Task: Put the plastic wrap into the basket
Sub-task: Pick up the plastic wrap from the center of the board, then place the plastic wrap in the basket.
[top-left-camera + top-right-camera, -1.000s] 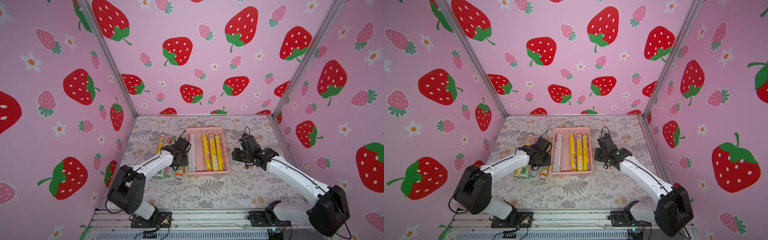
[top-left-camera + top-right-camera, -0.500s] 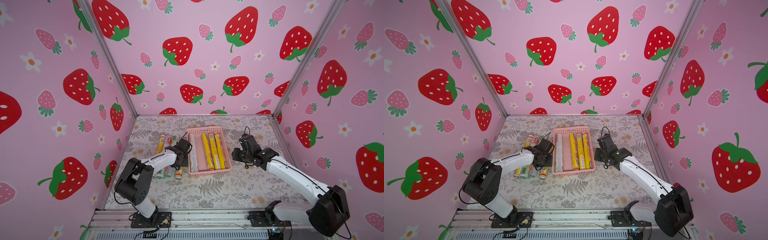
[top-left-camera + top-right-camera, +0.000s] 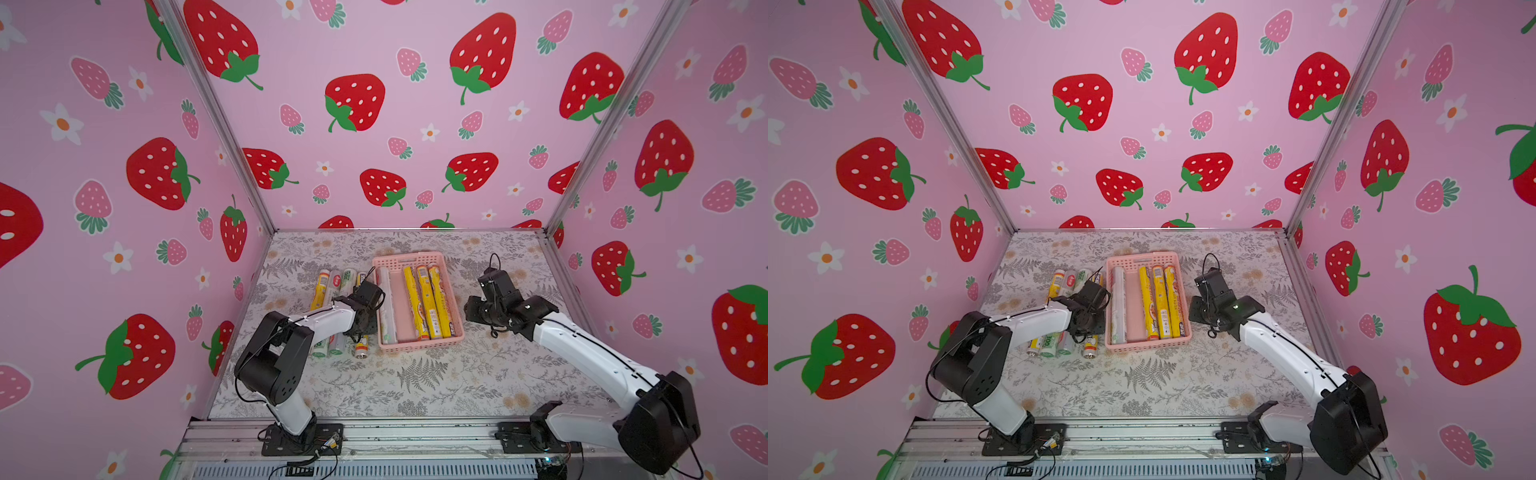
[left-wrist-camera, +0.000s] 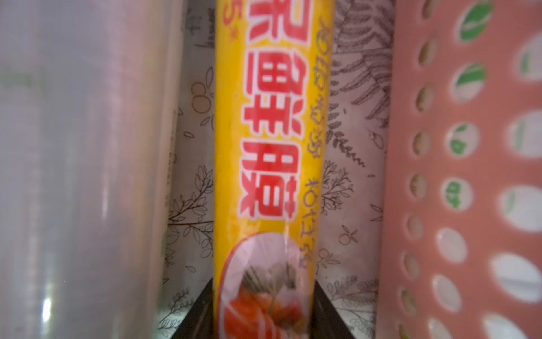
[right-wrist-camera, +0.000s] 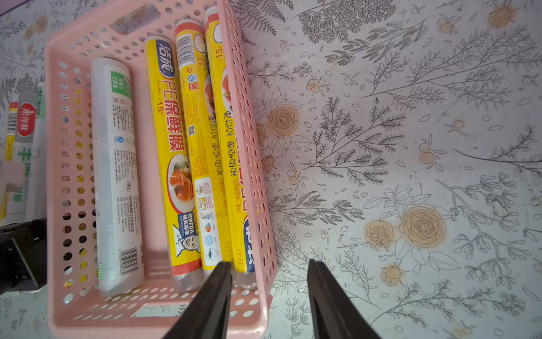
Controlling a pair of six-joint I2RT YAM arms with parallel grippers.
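The pink basket [image 3: 415, 255] [image 3: 1144, 255] lies mid-table and holds one white roll [image 3: 386, 307] and three yellow rolls [image 3: 428, 303] of plastic wrap. Several more rolls [image 3: 332, 286] lie side by side on the cloth left of it. My left gripper [image 3: 361, 324] is low over those rolls. In the left wrist view it [image 4: 265, 308] is shut on a yellow roll [image 4: 269, 146], which lies between a white roll [image 4: 82, 176] and the basket's wall [image 4: 440, 205]. My right gripper [image 3: 471, 309] [image 5: 268, 262] stands open just right of the basket, its fingers either side of the near right corner.
Pink strawberry walls [image 3: 124, 208] close in the left, back and right of the floral cloth [image 3: 415, 382]. An aluminium rail [image 3: 395, 432] with both arm bases runs along the front. Bare cloth shows right of the basket [image 5: 410, 146].
My left gripper has closed on the yellow roll beside the basket, and the left arm has folded in closer. The right arm has not moved.
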